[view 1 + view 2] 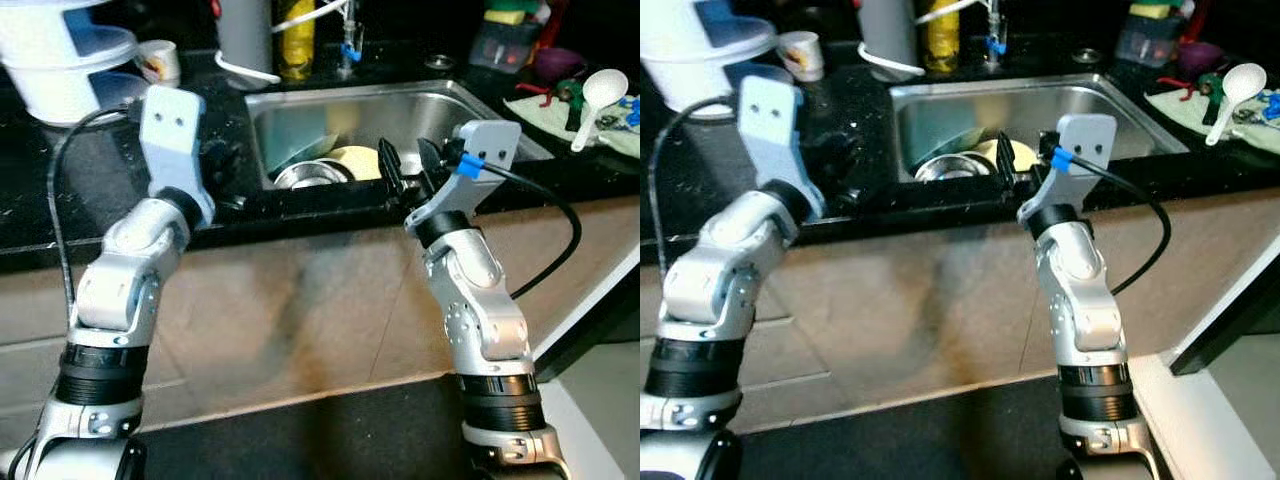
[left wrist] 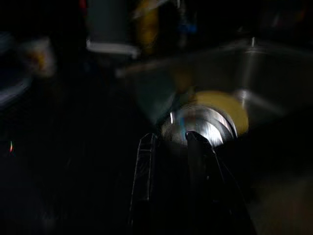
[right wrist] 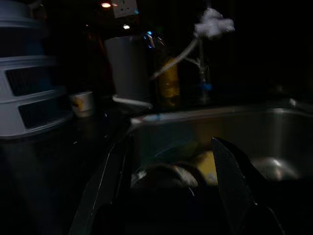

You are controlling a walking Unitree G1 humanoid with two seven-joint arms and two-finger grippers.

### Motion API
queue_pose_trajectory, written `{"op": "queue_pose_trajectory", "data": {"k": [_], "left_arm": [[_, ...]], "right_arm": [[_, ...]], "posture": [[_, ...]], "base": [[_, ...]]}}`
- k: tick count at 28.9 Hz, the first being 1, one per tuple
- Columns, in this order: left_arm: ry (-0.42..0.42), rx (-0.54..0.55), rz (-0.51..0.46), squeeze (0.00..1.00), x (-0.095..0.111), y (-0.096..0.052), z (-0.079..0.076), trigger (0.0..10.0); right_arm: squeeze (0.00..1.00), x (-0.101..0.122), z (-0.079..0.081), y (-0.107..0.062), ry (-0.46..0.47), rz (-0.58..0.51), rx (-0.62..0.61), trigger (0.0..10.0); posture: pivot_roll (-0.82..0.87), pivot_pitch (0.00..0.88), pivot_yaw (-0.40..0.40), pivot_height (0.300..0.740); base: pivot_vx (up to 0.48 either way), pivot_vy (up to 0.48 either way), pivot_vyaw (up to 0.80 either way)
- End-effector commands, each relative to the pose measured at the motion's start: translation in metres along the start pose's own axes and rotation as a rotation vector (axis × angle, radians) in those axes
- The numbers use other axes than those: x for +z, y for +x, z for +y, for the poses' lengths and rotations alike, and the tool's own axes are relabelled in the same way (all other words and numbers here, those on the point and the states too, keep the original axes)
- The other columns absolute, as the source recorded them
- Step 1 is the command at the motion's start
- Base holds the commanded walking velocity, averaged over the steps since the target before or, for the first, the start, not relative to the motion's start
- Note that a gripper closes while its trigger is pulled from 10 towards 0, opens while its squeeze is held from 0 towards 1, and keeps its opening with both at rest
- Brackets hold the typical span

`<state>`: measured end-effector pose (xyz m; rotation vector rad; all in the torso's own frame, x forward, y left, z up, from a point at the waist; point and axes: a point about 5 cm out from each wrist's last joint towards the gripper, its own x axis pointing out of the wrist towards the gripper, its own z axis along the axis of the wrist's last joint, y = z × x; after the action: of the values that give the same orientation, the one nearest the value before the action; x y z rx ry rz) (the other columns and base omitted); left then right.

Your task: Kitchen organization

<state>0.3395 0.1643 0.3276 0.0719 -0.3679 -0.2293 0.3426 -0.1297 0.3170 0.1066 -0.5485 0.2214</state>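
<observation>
Steel bowl [image 1: 312, 174] is lying in the sink [image 1: 420, 108], at about 7 o'clock of the basin, touching a yellow plate [image 1: 358, 160] at its 3 o'clock side; both are sitting low against the front wall, probably left there for washing or putting away. Right gripper [image 1: 410, 170] is hovering over the sink's front rim, at 3 o'clock from the bowl, its jaws standing wide apart and holding nothing, seemingly readied for a reach into the basin. Left gripper [image 2: 168, 147] is hanging above the black tabletop [image 1: 70, 170] at 9 o'clock from the sink, aiming toward the bowl; its jaws are showing only a narrow gap and gripping nothing. A white spoon [image 1: 594, 98] is resting on a cloth [image 1: 620, 135] at 3 o'clock, well apart from the sink.
</observation>
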Motion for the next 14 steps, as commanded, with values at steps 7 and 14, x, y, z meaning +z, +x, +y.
{"op": "queue_pose_trajectory", "data": {"k": [7,14], "left_arm": [[-0.029,0.064,0.143,0.00,-0.027,-0.015,0.005,10.0],[-0.015,0.147,0.269,0.00,-0.055,-0.037,0.019,10.0]], "right_arm": [[0.00,-0.002,0.003,-0.007,0.019,0.028,0.027,10.0],[0.00,-0.022,0.013,-0.024,0.038,0.132,0.096,10.0]], "posture": [[0.03,0.239,-0.009,0.740],[0.04,0.244,-0.020,0.740]], "base": [[0.000,0.000,0.00],[0.000,0.000,0.00]]}}
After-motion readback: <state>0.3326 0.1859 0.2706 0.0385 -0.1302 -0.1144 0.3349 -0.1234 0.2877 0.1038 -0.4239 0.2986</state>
